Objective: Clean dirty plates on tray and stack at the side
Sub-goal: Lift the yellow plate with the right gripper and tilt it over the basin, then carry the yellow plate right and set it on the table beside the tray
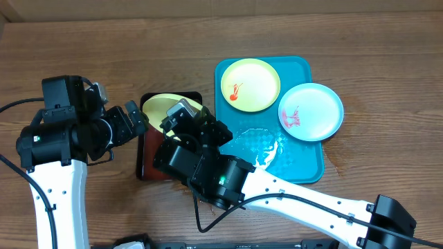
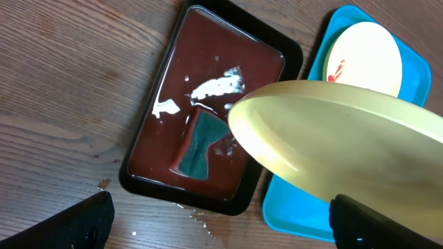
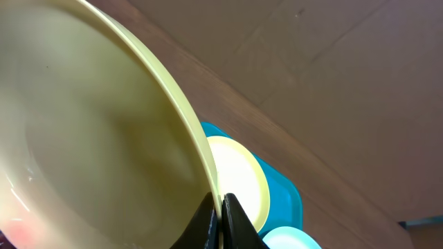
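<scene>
Overhead, left to right: left gripper (image 1: 138,119), jaws spread wide and empty; black tray (image 1: 147,166); above it, right gripper (image 3: 220,220) pinched tight on the rim of a tilted yellow-green plate (image 1: 160,106); turquoise tray (image 1: 304,162) bearing a second yellow-green plate (image 1: 250,84); blue-white plate (image 1: 311,111) overhanging its right rim, both smeared red.

Robot laboratory bench arranged as a mock dishwashing station. A left arm (image 1: 59,142) and a right arm (image 1: 297,199), white and black with exposed cables (image 1: 17,104), stand at a wood-grain table (image 1: 104,41) — research hardware. The props are plastic — sauce-smeared plates (image 1: 250,84) on a turquoise tray (image 1: 304,162), beside a black tray (image 2: 181,199) holding liquid and a sponge (image 2: 197,146).
</scene>
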Available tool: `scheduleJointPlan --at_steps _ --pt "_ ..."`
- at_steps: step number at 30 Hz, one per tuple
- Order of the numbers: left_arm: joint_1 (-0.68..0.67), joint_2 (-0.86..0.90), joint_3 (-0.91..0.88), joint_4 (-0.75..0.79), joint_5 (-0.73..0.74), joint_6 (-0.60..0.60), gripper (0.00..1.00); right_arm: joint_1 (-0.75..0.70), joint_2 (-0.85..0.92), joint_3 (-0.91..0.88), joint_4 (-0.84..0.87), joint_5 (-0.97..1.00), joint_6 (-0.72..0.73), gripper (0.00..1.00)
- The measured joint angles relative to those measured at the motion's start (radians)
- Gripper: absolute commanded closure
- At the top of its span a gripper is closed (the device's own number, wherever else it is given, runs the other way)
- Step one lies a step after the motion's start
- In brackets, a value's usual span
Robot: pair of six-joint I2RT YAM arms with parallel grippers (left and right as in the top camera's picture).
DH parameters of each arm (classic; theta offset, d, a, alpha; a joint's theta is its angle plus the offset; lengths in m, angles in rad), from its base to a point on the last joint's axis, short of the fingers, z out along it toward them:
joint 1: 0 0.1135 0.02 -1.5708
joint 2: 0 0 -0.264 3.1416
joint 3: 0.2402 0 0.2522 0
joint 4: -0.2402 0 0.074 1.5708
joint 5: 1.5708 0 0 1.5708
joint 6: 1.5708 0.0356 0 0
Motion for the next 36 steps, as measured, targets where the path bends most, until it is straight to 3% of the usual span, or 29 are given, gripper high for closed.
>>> scheduleJointPlan --at_steps 26,33,36 --pt "0.000 0.000 0.000 0.000 0.000 0.000 0.00 -0.040 0.000 0.000 0.004 -0.018 0.094 0.96" --pt "0.000 0.000 0.000 0.000 0.000 0.000 0.00 -0.122 0.000 0.002 -0.125 -0.176 0.340 0.96" --pt "0.000 0.000 0.000 0.000 0.000 0.000 0.00 -0.233 0.000 0.002 -0.158 -0.370 0.488 0.96"
